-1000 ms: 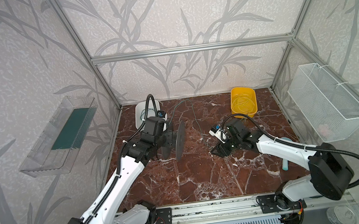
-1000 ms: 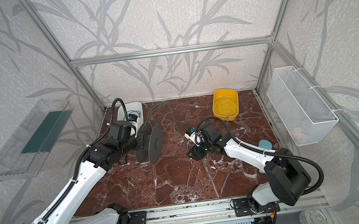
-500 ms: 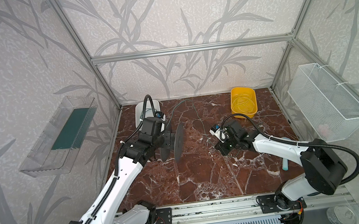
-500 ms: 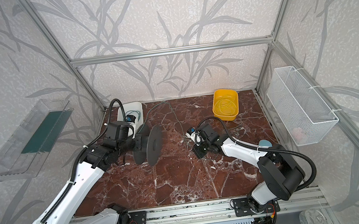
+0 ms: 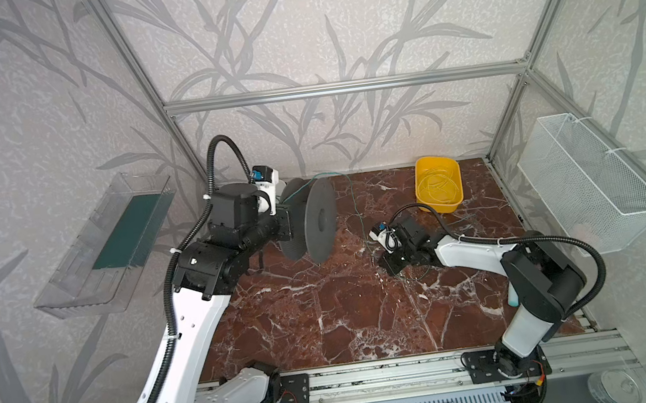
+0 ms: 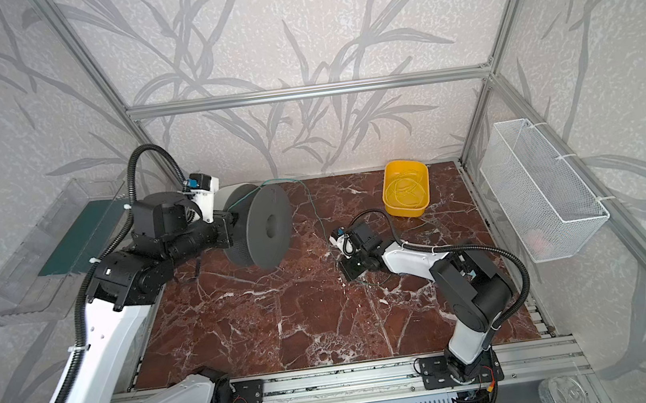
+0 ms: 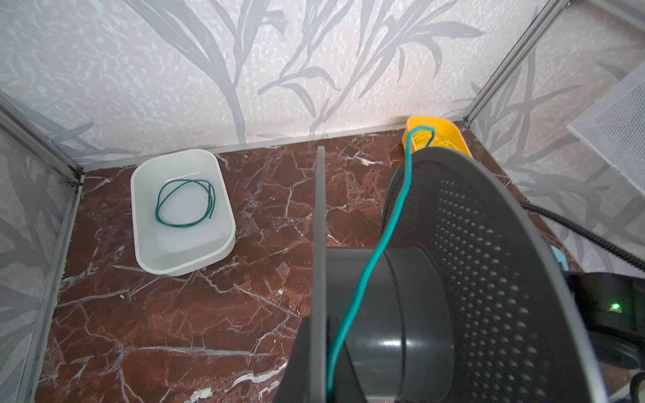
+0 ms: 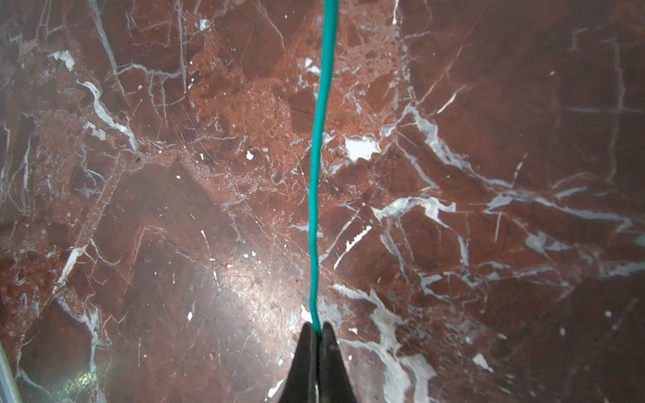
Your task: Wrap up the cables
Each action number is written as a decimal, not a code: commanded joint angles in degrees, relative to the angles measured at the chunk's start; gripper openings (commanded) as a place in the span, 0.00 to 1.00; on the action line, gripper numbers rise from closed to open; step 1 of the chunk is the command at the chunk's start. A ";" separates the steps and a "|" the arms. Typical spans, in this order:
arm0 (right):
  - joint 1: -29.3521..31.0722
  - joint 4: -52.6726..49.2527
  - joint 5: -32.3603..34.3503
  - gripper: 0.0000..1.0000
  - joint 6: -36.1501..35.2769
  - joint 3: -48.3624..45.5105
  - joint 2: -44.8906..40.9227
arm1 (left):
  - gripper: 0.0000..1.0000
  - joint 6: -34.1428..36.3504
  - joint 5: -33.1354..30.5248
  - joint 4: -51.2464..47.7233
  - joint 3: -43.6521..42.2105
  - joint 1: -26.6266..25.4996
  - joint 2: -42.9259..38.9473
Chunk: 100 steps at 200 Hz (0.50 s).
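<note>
So the green cable (image 8: 316, 174) is the whole story here. In the right wrist view it runs dead straight away from the right gripper (image 8: 317, 331), its long axis pretty much in line with the fingers. The jaws are pinched tight on it, low over the marble table (image 8: 139, 209). In both top views the line heads from that grip toward the back wall, climbs, and arcs over the rim of the grey spool (image 5: 319, 219). The left wrist view shows it crossing the perforated outer flange and dropping onto the hub. The left gripper (image 7: 319, 349) is clamped on the spool's thin inner flange, holding it on edge with its flat face turned toward the right arm. The right arm is clearly the one nearer the free run. My read: since it sits off to the spool's face side, the line rides over the flange rim instead of feeding between the flanges, so the next wrap depends on fixing that angle. A second green loop (image 7: 185, 206) lies in the white tray (image 7: 181, 258), well apart. The yellow tray (image 5: 441, 204) sits near the right gripper.
</note>
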 commanded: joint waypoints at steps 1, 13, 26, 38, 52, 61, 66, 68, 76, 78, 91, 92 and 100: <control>1.84 2.11 -1.05 0.00 2.51 1.28 0.28 | 0.00 -4.20 7.08 3.43 3.36 3.33 1.79; 3.05 2.18 -1.09 0.00 2.76 1.74 1.77 | 0.00 -6.86 11.41 5.81 3.91 4.98 2.84; 4.56 1.53 -0.89 0.00 2.36 2.50 2.34 | 0.00 -8.75 11.69 7.37 4.83 5.66 3.88; 5.82 1.20 -0.55 0.00 2.06 2.72 2.52 | 0.00 -10.38 12.36 9.60 4.80 6.70 4.45; 6.93 1.64 -0.67 0.00 2.42 2.58 2.90 | 0.00 -13.02 15.47 12.29 4.64 8.26 5.51; 7.79 1.51 -0.67 0.00 2.37 2.70 3.22 | 0.00 -13.91 15.74 13.25 4.73 8.70 6.08; 8.23 1.43 -0.75 0.00 2.17 2.81 3.34 | 0.00 -14.20 15.77 13.77 4.67 8.91 6.21; 8.48 1.29 -0.71 0.00 2.10 2.82 3.40 | 0.00 -14.34 15.65 13.99 4.71 8.93 6.34; 9.30 1.08 -0.51 0.00 2.03 2.81 3.37 | 0.00 -14.85 15.10 14.77 4.68 9.26 6.50; 9.54 1.07 -0.43 0.00 1.91 2.82 3.36 | 0.00 -14.99 14.89 14.99 4.65 9.39 6.64; 11.22 0.56 -0.17 0.00 1.35 2.70 3.10 | 0.00 -15.93 13.57 16.52 4.45 9.94 6.90; 11.36 0.50 -0.07 0.00 1.26 2.72 3.10 | 0.00 -16.01 13.43 16.64 4.46 9.96 6.97; 12.51 0.28 0.33 0.00 0.80 2.49 2.65 | 0.00 -16.47 12.21 17.57 4.25 10.16 7.24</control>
